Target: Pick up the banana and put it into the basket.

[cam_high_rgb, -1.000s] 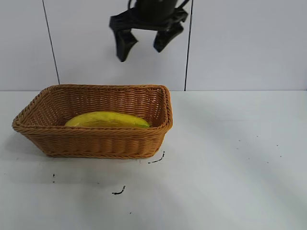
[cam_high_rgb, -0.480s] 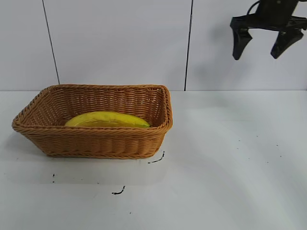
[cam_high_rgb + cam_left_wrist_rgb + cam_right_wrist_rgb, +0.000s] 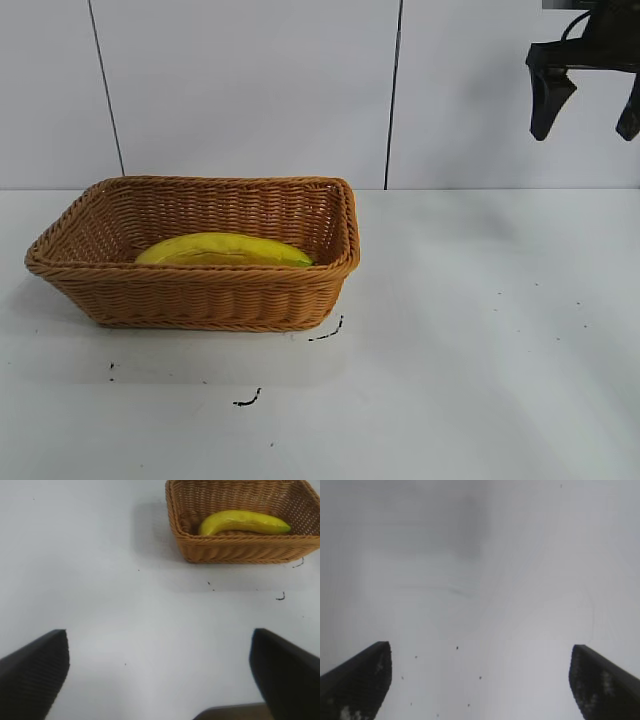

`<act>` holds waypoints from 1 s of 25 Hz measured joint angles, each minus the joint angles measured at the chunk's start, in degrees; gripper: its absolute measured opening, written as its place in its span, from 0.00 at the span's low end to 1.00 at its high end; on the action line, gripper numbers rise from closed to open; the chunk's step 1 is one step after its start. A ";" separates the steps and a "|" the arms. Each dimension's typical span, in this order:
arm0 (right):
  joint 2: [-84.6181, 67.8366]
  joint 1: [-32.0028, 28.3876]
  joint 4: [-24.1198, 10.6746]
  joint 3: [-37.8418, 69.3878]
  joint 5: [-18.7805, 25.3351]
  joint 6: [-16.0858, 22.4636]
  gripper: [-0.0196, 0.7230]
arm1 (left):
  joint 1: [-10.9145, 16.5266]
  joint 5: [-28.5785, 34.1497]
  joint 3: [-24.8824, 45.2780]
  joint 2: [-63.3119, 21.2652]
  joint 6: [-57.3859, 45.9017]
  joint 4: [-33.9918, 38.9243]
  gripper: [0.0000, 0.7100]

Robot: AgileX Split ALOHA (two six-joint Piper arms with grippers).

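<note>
The yellow banana (image 3: 222, 250) lies inside the tan woven basket (image 3: 200, 296) at the table's left. Both also show in the left wrist view, the banana (image 3: 245, 522) lying lengthwise in the basket (image 3: 240, 551). My right gripper (image 3: 590, 108) hangs open and empty high at the far right, well away from the basket. In the right wrist view the right gripper (image 3: 480, 680) is open over bare speckled table. My left gripper (image 3: 160, 675) is open and empty over bare table, far from the basket, and is out of the exterior view.
The white table (image 3: 480, 330) carries small black marks in front of the basket (image 3: 248, 400) and a few specks at the right. A white panelled wall (image 3: 250, 90) stands behind.
My right gripper has swung from above the basket's far rim to the far right, staying high, open and empty. The banana and basket have not moved.
</note>
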 joint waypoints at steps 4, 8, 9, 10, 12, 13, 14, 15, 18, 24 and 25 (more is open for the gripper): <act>-14.23 0.00 0.00 13.67 0.06 0.00 0.95 | 0.00 0.00 0.00 0.00 0.00 0.00 0.98; -28.83 0.00 0.00 25.59 0.06 0.00 0.95 | 0.00 0.00 0.00 0.00 0.00 0.00 0.98; -33.10 0.00 0.00 28.99 0.11 0.00 0.95 | 0.00 0.00 0.00 0.00 0.00 0.00 0.98; -36.24 0.00 0.00 31.36 -0.03 -0.13 0.95 | 0.00 0.00 0.00 0.00 0.00 0.00 0.98; -43.45 0.00 0.00 36.47 -1.42 -0.19 0.95 | 0.00 0.00 0.00 0.00 0.00 0.00 0.98; -47.51 0.00 0.00 39.22 -2.27 -0.30 0.95 | 0.00 0.00 0.00 0.00 0.00 0.00 0.98; -51.61 0.00 0.00 41.93 -3.87 -0.37 0.95 | 0.00 0.00 0.00 0.00 0.00 0.00 0.98; -55.03 0.00 0.00 44.18 -5.12 -0.37 0.95 | 0.00 0.00 0.00 0.00 0.00 0.00 0.98; -66.85 0.00 0.00 50.64 -8.02 -0.37 0.95 | 0.00 0.00 0.00 0.00 0.00 0.00 0.98; -86.48 0.00 0.00 55.00 -10.62 -0.25 0.95 | 0.00 0.00 0.00 0.00 0.00 0.00 0.98; -86.48 0.00 0.00 55.00 -10.62 -0.25 0.95 | 0.00 0.00 0.00 0.00 0.00 0.00 0.98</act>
